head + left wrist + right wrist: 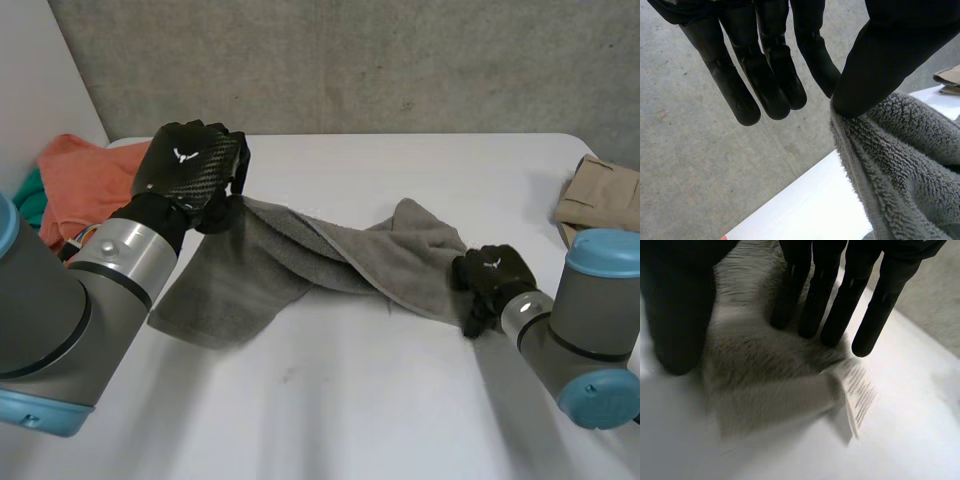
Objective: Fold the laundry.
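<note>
Grey towel (330, 255) is lying twisted across the tabletop (350, 400). The left robot hand (190, 165) is holding its left end up, pinching the edge between thumb and nearest finger, other fingers straight. The right robot hand (492, 278) is pressing straight fingers onto its right end.

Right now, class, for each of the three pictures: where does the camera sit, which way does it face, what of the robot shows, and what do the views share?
Head view: sits between and behind the arms, looking down at the white table; it shows both arms, with the left hand and right hand at opposite ends of the grey towel.
Left wrist view: sits on the left wrist, looking along the palm; the thumb pinches the towel's edge.
Right wrist view: sits on the right wrist, facing down; straight fingers press the towel.
Shared: all three views show the towel and the table.
</note>
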Controlling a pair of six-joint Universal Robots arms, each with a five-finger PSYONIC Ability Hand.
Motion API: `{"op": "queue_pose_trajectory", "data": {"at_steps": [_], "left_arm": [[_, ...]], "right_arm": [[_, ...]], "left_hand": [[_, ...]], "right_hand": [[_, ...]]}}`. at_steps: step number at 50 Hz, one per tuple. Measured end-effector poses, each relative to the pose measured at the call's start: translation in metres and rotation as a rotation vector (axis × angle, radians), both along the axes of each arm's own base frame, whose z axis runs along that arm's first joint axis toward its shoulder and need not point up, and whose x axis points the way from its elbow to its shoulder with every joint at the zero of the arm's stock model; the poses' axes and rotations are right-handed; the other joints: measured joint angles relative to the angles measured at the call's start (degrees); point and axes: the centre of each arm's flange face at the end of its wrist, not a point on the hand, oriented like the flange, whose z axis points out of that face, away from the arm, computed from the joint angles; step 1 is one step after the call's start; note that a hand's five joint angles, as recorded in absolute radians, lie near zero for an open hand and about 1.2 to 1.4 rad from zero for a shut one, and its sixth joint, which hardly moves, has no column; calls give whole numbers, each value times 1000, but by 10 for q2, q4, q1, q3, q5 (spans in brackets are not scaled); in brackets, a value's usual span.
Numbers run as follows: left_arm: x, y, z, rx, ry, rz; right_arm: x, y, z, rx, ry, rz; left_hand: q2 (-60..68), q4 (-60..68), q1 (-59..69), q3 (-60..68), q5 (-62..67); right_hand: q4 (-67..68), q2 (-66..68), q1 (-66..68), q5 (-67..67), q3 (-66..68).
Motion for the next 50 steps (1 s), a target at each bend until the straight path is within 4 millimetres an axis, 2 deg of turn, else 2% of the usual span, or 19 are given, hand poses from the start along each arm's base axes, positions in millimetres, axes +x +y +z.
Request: {"op": "queue_pose_trajectory", "data": {"at_steps": [4, 8, 15, 18, 20, 22, 25, 28, 30, 34, 37, 41, 42, 43, 44, 45, 47, 48, 50], "left_arm": [[1, -1, 0, -1, 0, 4], [2, -2, 0, -1, 1, 7], [2, -2, -1, 2, -1, 9], [2, -3, -2, 3, -1, 9], [2, -3, -3, 4, -2, 10], [2, -4, -3, 4, -1, 10], [2, -5, -3, 3, 0, 13], [2, -6, -1, 0, 1, 16], [3, -7, 1, -4, 2, 21], [9, -6, 16, -29, 12, 33], [16, -3, 35, -61, 27, 48], [23, -1, 51, -84, 37, 63], [25, -1, 53, -86, 38, 67], [26, -1, 55, -87, 38, 70], [26, -1, 55, -85, 38, 72], [27, -2, 53, -79, 35, 72], [25, -5, 47, -63, 26, 67], [23, -6, 43, -52, 21, 62], [17, -11, 33, -29, 10, 47]], "right_arm": [[2, -6, 10, -44, -12, -6], [3, -12, 16, -69, -15, -7], [3, -18, 7, -75, 44, 5], [3, -19, 3, -83, 76, 14], [3, -21, 2, -93, 96, 20], [3, -24, 3, -106, 107, 22], [3, -28, 9, -132, 119, 19], [3, -30, 23, -166, 124, 14], [2, -28, 45, -205, 126, 10], [-3, -12, 111, -284, 150, 16], [-9, 11, 170, -331, 179, 33], [-13, 37, 218, -348, 193, 72], [-13, 44, 227, -341, 193, 91], [-13, 48, 232, -334, 192, 104], [-13, 53, 234, -318, 187, 120], [-12, 56, 233, -295, 177, 134], [-11, 59, 225, -239, 140, 148], [-10, 60, 219, -206, 109, 146], [-9, 59, 197, -125, 15, 127]], "left_hand": [[0, 0, 0, 0, 0], [0, 0, 0, 0, 0], [0, 0, 0, 0, 0], [0, 0, 0, 0, 0], [0, 0, 0, 0, 0], [0, 0, 0, 0, 0], [0, 0, 0, 0, 0], [0, 0, 0, 0, 0], [0, 0, 0, 0, 0], [0, 0, 0, 0, 0], [0, 0, 0, 0, 0], [0, 0, 0, 0, 0], [0, 0, 0, 0, 0], [0, 0, 0, 0, 0], [0, 0, 0, 0, 0], [0, 0, 0, 0, 0], [0, 0, 0, 0, 0], [0, 0, 0, 0, 0], [0, 0, 0, 0, 0]], "right_hand": [[-16, -18, 14, 0, -16], [-93, -96, -57, 0, -93], [-180, -172, -134, 0, -177], [-136, -140, -93, 0, -134], [29, 41, 77, 0, 32], [97, 101, 135, 0, 98], [117, 108, 140, 0, 115], [119, 108, 140, 0, 115], [119, 108, 140, 0, 115], [119, 108, 140, 0, 115], [119, 108, 140, 0, 115], [119, 108, 140, 0, 115], [95, 87, 120, 72, 93], [70, 63, 100, 156, 70], [29, 17, 56, 172, 30], [-100, -119, -78, 45, -101], [-284, -308, -267, -124, -283], [-369, -384, -346, -173, -367], [-434, -438, -396, -200, -434]]}}
